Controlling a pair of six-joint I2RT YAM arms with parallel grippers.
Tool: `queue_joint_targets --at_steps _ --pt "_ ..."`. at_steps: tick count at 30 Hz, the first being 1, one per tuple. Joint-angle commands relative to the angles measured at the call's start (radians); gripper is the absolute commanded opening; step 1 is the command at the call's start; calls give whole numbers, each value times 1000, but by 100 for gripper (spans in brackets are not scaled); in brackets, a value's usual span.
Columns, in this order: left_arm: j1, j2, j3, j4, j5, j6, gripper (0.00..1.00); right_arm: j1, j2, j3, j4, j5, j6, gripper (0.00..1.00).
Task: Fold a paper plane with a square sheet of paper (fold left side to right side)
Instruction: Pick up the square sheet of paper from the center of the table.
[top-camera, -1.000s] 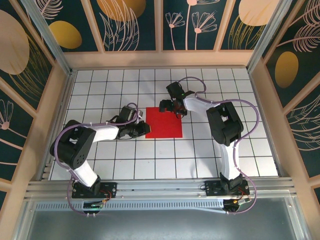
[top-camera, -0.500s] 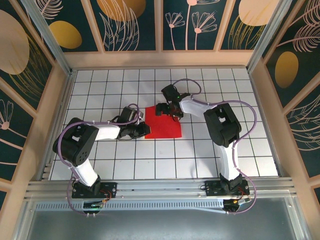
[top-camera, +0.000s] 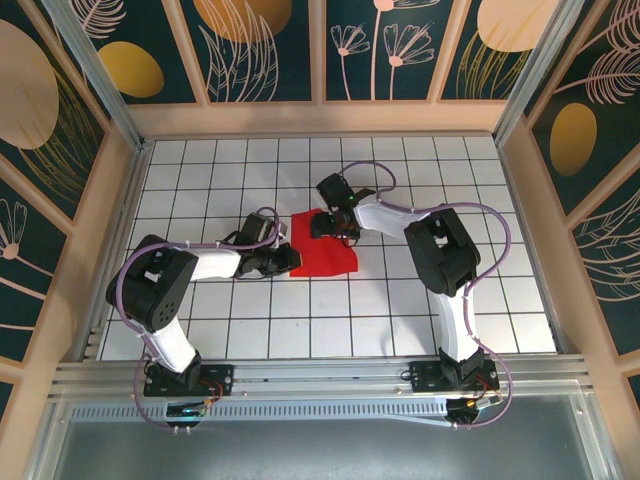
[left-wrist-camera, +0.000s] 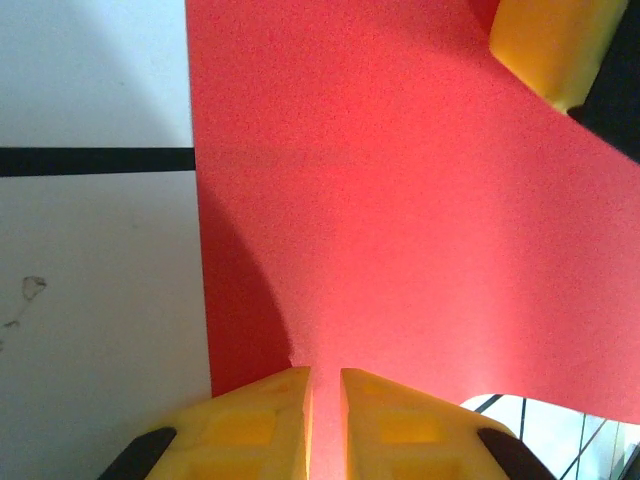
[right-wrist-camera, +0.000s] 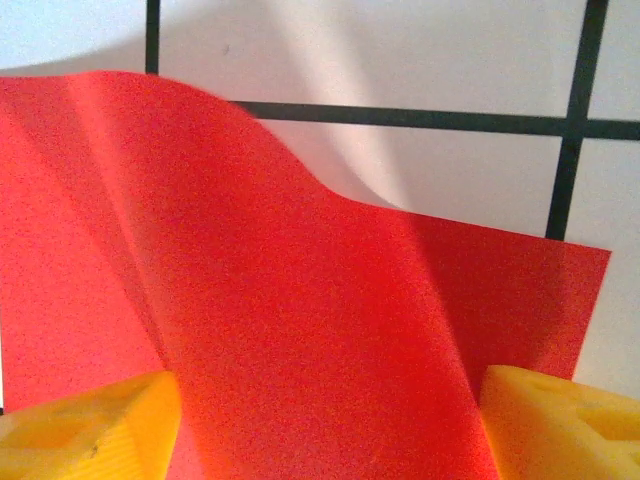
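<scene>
Thin, bright red square sheet of paper (top-camera: 332, 256): near the middle of the white grid-tiled tabletop (top-camera: 400, 315), well apart from all four edges. It is not flat. The right part is raised, with grid lines visible beneath its lifted rim in the left wrist view. A soft hump runs across it in the right wrist view.

Left fingers (left-wrist-camera: 250, 425): nearly shut on top of the sheet near its left edge, the paper unpinched beneath the thin slit between them.

Right fingers (right-wrist-camera: 565, 420): spread wide and released, straddling the billowing sheet at its far edge. Whether the tips touch the paper, cannot tell.

Handling, as a judgement:
- Very light and limp; it sags into curves and holds no crease until pressed.
- Smooth paper on smooth tiles likely slides if pushed while unpinned.
- Fragile: a hard pinch or opposed pulls would likely leave stray creases or tear it.
- The best hold looks like a shallow pinch right at the left edge, near each left corner. A single hold point would probably let the sheet twist on its way to the right side.
</scene>
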Motion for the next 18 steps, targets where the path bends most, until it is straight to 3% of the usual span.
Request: queue_joint_targets --at_steps 1,13,18 --pt "-7 4 11 -11 -31 7 17 21 -11 -7 -68 -29 -5 75" --pt "-2 -109 26 3 -86 4 33 17 -27 -34 -56 -62 -12 52" --pt "56 -204 42 -36 -102 31 43 10 -44 -41 -44 -74 -15 45"
